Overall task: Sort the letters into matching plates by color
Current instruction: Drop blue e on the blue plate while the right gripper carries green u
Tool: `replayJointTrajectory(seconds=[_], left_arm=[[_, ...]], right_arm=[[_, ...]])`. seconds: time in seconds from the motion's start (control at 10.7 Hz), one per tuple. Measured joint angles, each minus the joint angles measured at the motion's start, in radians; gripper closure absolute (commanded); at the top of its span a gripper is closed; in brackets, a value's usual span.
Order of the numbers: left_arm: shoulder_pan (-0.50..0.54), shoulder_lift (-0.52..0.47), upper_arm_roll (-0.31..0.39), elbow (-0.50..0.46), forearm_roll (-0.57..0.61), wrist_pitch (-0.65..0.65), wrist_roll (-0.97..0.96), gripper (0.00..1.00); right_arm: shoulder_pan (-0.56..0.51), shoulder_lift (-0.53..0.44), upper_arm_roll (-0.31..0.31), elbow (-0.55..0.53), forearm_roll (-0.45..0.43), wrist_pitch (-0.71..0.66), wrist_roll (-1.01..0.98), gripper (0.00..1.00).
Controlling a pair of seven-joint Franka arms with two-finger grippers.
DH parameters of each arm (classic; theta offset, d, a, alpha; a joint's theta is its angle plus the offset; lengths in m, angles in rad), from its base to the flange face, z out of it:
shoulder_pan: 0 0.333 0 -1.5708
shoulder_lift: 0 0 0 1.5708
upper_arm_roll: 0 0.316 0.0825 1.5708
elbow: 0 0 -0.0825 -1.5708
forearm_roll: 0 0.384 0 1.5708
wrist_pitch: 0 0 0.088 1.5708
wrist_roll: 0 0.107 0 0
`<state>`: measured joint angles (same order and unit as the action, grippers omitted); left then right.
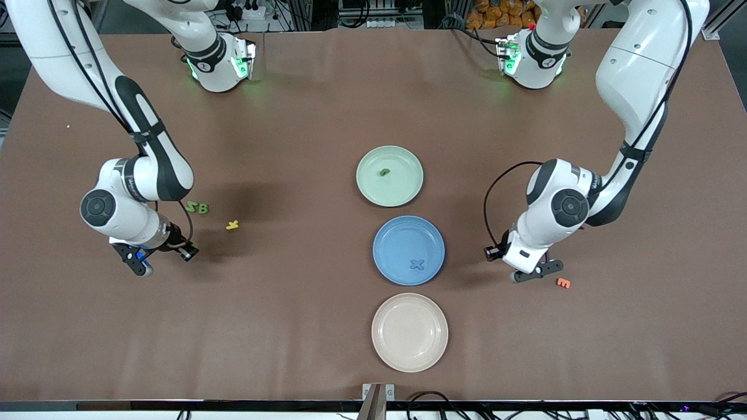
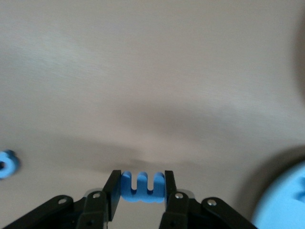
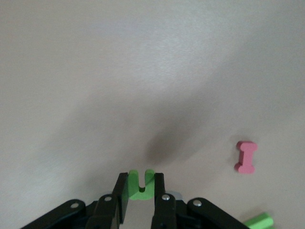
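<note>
cream plate (image 1: 409, 332), wrist-only: right gripper (image 3: 140, 191) clamping green letter (image 3: 141, 185)

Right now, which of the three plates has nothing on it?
The beige-cream plate, nearest the front camera; the pale green plate holds a green letter, the blue plate a blue letter.

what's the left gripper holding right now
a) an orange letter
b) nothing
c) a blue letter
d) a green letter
c: in the left wrist view the left gripper has its fingers closed on a blue letter, while in the front view the orange letter lies on the table beside it.
</note>
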<state>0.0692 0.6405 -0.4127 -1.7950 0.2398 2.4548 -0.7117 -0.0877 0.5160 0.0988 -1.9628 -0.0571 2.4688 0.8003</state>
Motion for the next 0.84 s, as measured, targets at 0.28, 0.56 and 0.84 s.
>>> replayJointTrajectory(seconds=[0.28, 0.56, 0.84], left_arm=[[-0.023, 0.001, -0.059, 0.030, 0.000, 0.000, -0.057, 1.00], [-0.094, 0.015, -0.063, 0.054, -0.060, 0.008, -0.075, 1.00], [-0.177, 0.035, -0.064, 0.093, -0.087, 0.016, -0.118, 1.00]], right_arm=[[0.032, -0.064, 0.031, 0.008, 0.000, -0.069, 0.000, 1.00], [0.145, -0.098, 0.039, 0.017, 0.002, -0.105, 0.022, 1.00], [0.269, -0.099, 0.042, 0.041, 0.002, -0.106, 0.116, 1.00]])
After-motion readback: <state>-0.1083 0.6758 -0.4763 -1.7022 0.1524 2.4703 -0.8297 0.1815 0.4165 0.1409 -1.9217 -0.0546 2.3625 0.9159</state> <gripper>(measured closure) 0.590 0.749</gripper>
